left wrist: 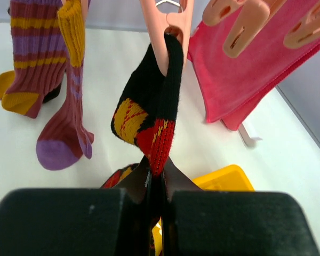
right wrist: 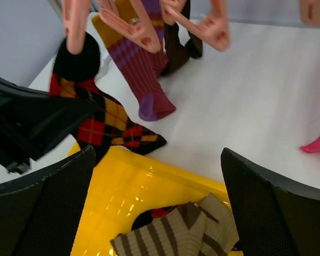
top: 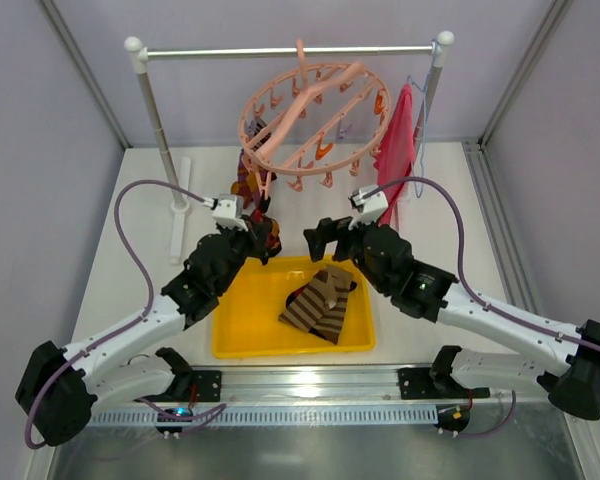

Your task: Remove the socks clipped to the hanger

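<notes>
The salmon-pink ring hanger (top: 310, 112) hangs from a rail by its hook. A dark argyle sock (left wrist: 149, 120) hangs from one of its pegs (left wrist: 168, 32). My left gripper (left wrist: 159, 176) is shut on the sock's lower end, just behind the left part of the yellow tray's back edge; it also shows in the top view (top: 263, 238). Two maroon-purple socks (left wrist: 42, 69) with yellow stripes hang clipped to its left. My right gripper (right wrist: 157, 208) is open and empty above the tray (right wrist: 122, 186). Brown-cream striped socks (right wrist: 176, 237) lie in the tray, over another argyle sock.
A plain pink-red cloth (top: 398, 145) hangs on a thin wire hanger at the right end of the rail (top: 280, 50). The rail's white posts (top: 158, 130) stand at the back left and right. Grey walls enclose the table.
</notes>
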`<state>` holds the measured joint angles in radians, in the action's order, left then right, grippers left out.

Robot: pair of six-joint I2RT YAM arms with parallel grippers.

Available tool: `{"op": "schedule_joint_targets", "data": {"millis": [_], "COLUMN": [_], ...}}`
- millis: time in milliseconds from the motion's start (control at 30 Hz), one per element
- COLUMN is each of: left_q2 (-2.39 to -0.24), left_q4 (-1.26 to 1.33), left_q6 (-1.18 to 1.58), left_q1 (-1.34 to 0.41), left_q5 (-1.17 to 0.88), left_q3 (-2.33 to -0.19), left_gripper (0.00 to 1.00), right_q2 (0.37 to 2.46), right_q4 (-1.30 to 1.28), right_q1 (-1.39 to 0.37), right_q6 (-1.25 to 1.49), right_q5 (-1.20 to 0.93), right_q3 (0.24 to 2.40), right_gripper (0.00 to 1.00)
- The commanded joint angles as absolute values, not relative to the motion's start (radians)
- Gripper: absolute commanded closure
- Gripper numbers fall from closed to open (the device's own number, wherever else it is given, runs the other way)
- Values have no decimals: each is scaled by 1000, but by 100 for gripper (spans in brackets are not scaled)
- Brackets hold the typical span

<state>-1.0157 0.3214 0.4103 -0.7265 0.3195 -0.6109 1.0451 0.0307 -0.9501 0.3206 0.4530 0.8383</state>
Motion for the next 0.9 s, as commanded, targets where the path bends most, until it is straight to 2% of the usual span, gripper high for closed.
{"op": "schedule_joint_targets", "data": {"millis": [0,400,867], "left_q2": [-976,-979,-980], "left_q4": [325,363,388], "left_q6": [396,410,428], "left_q1": [-736,-741,-765], "left_q5": [258,230,215], "left_q3": [-583,-555,-548], "left_gripper": [100,100,100], "right_q2": [1107,1370,1562], "right_q4": [-29,-136,-213], "right_q1": [-1025,-1101,-1100], "right_q6": [278,278,270], "right_q5": [593,597,739], "right_q3": [1036,1368,1558], "right_gripper": [0,0,0]}}
